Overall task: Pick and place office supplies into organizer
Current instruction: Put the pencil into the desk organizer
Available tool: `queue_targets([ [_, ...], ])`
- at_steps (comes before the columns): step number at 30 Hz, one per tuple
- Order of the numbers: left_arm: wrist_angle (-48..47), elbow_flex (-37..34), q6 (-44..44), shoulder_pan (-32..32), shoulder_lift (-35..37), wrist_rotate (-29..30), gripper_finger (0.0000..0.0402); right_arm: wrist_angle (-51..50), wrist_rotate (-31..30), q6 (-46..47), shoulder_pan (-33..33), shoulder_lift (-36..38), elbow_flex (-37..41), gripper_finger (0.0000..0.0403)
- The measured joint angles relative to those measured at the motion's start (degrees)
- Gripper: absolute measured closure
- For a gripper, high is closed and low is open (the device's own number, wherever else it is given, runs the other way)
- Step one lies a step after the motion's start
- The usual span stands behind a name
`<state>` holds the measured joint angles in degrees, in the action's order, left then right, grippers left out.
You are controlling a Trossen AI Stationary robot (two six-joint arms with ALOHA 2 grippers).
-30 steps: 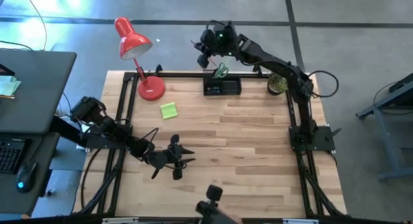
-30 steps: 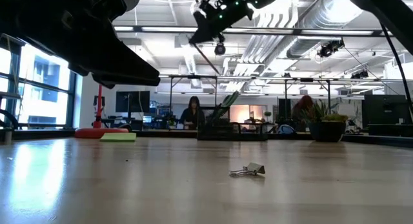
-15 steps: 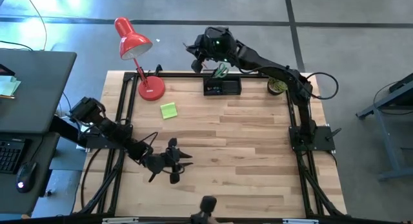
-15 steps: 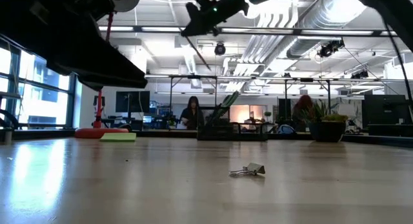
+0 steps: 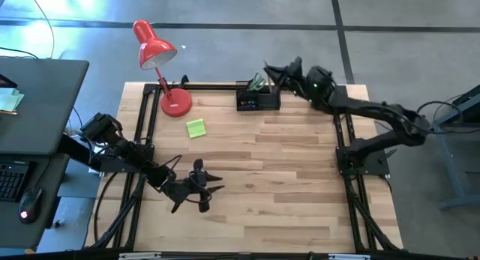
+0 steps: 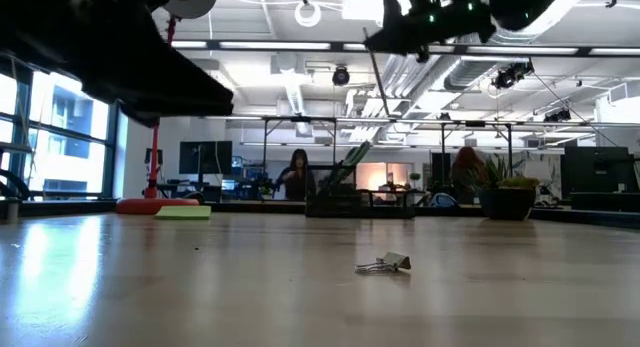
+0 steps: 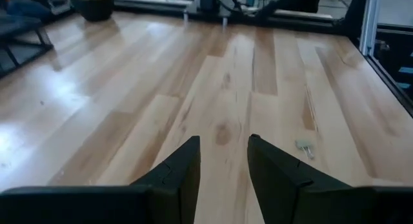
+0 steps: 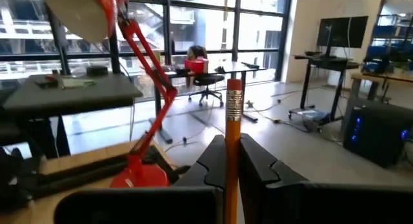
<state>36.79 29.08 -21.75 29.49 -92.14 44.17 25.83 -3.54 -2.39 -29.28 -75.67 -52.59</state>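
Observation:
An orange pencil (image 8: 233, 114) with a pink eraser on top stands between the fingers of my right gripper (image 8: 232, 146), which is shut on it. This gripper (image 5: 270, 70) hovers high over the black organizer (image 5: 259, 100) at the table's far edge; green-handled scissors (image 5: 257, 82) stick up out of the organizer. A lime-green sticky-note pad (image 5: 196, 128) lies flat on the table. My left gripper (image 5: 212, 183) hangs open low over the near left part of the table, with nothing between its fingers (image 7: 184, 166). My right gripper pinches the pencil's shaft (image 8: 233, 137) between its two fingers, below the metal ferrule. The fingers lie about level and across the pencil. The pencil stands near upright, eraser end up; its lower part (image 6: 380, 82) hangs below the gripper, clear of the organizer.
A red desk lamp (image 5: 161, 58) stands at the far left corner, a potted plant (image 6: 505, 192) at the far right. A small metal binder clip (image 7: 304, 146) lies on the wood just ahead of my left gripper. Bare wood fills the table's middle.
My right gripper has swung with the pencil from beyond the far edge, left of the organizer, toward the table's right and near side, rising a little. It now points toward the table's left. The pencil stays clamped and near upright.

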Motion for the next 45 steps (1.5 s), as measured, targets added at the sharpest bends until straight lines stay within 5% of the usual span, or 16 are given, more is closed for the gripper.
queue_targets([
  [5, 3.48, 0.0, 5.19, -1.76, 0.0, 0.9, 0.0289, 15.67, 0.52, 0.02, -0.26, -2.84, 5.75, 0.0402],
  [14, 5.08, 0.0, 8.46, -5.23, 0.0, -2.54, 0.0289, 41.21, 4.38, 5.29, -4.15, -22.58, 1.6, 0.0398],
  [24, 1.38, 0.0, 7.99, -5.11, 0.0, -3.11, 0.0289, 39.81, 8.48, 3.78, -5.34, -38.46, -11.91, 0.0396],
  [39, -0.74, 0.0, 4.51, -5.11, 0.0, -4.53, 0.0289, 26.9, 10.83, 6.66, -6.78, -39.79, -14.63, 0.0388],
  [45, -0.82, 0.0, 4.34, -5.11, 0.0, -4.6, 0.0289, 24.95, 10.86, 6.67, -6.77, -39.79, -14.65, 0.0351],
])
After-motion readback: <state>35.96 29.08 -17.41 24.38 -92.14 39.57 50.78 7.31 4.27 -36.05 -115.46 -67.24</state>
